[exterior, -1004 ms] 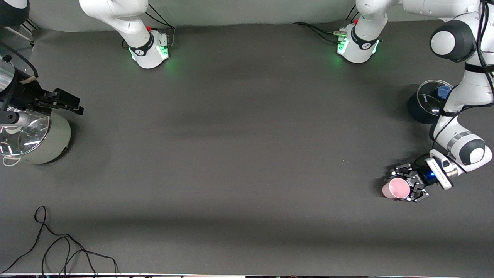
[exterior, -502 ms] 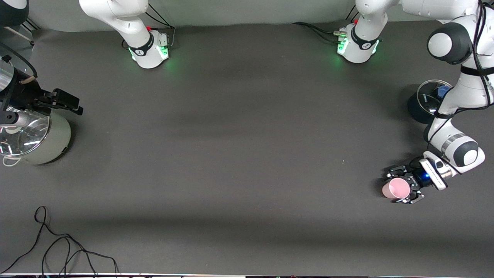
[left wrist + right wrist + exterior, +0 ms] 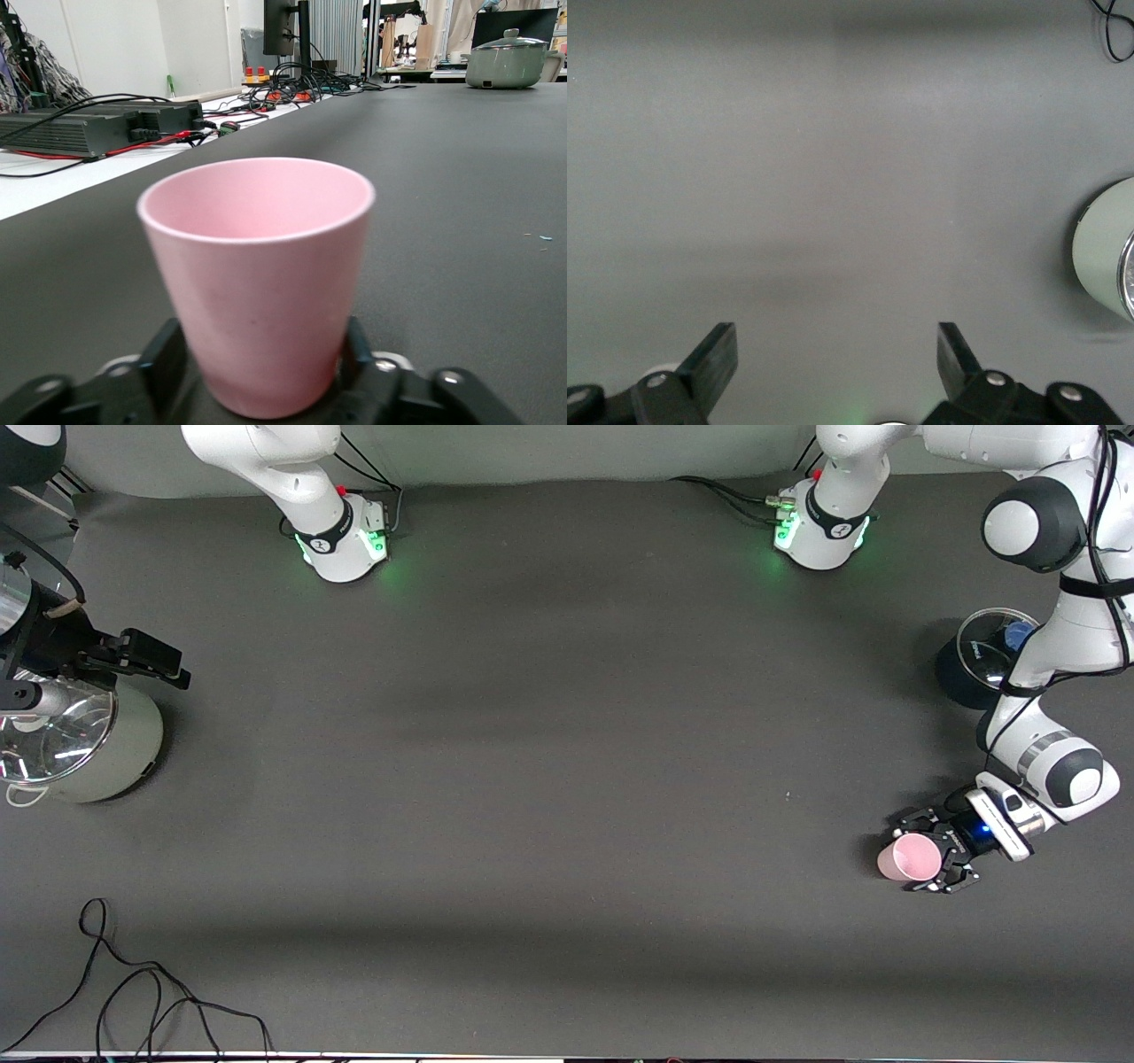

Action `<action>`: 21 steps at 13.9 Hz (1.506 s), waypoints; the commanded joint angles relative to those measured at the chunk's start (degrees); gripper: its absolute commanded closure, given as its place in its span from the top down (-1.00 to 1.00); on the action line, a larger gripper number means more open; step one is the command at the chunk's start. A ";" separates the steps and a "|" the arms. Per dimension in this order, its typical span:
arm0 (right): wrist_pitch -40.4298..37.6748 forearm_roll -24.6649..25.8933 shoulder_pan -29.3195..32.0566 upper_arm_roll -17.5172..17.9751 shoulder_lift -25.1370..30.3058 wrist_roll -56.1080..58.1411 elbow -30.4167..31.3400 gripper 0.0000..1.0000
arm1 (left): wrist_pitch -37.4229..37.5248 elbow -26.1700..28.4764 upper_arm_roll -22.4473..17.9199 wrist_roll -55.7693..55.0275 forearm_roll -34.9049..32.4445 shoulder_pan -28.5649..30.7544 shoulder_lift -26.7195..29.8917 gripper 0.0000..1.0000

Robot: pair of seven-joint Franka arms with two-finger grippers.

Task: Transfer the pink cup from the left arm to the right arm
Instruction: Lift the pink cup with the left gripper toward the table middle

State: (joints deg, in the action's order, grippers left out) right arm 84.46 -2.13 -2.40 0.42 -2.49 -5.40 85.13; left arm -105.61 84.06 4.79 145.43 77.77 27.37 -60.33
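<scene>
The pink cup [image 3: 912,858] stands upright on the dark table near the left arm's end, toward the front camera. My left gripper [image 3: 911,854] lies low at the table, its black linkage fingers starting to close on the two sides of the cup's base. In the left wrist view the cup [image 3: 261,266] fills the middle, with a finger [image 3: 166,354] on each side of it and my left gripper [image 3: 261,350] round its foot. My right gripper [image 3: 158,661] waits open and empty at the right arm's end, over the pale green pot. It shows open in the right wrist view [image 3: 837,354].
A pale green pot with a glass lid [image 3: 106,753] stands under the right hand, and also shows in the right wrist view [image 3: 1103,257]. A dark blue glass-lidded pot [image 3: 974,664] stands beside the left arm. A black cable [image 3: 133,992] lies at the near edge.
My left gripper's linkage has drawn in round the cup and the left wrist has shifted slightly. The cup has stayed in place. The right arm has not moved.
</scene>
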 commanded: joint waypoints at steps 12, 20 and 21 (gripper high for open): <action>-0.62 0.20 -0.15 -0.24 -0.41 0.04 -0.93 1.00 | -3.88 12.23 -0.04 -22.98 -2.36 -4.42 25.31 0.01; 1.66 -1.90 -0.77 -0.07 -2.69 -0.05 -0.84 1.00 | -25.76 32.02 0.40 -34.25 16.42 -23.82 50.37 0.00; 1.67 -2.95 -0.94 -0.07 -2.61 -0.92 -0.84 1.00 | -28.92 33.61 0.49 -34.25 19.23 -26.81 52.48 0.00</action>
State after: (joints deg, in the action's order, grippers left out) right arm 85.67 -3.09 -2.85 0.64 -4.58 -5.40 85.14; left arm -128.73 110.22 6.34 111.64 91.87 6.08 -15.21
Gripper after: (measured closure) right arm 0.000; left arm 0.344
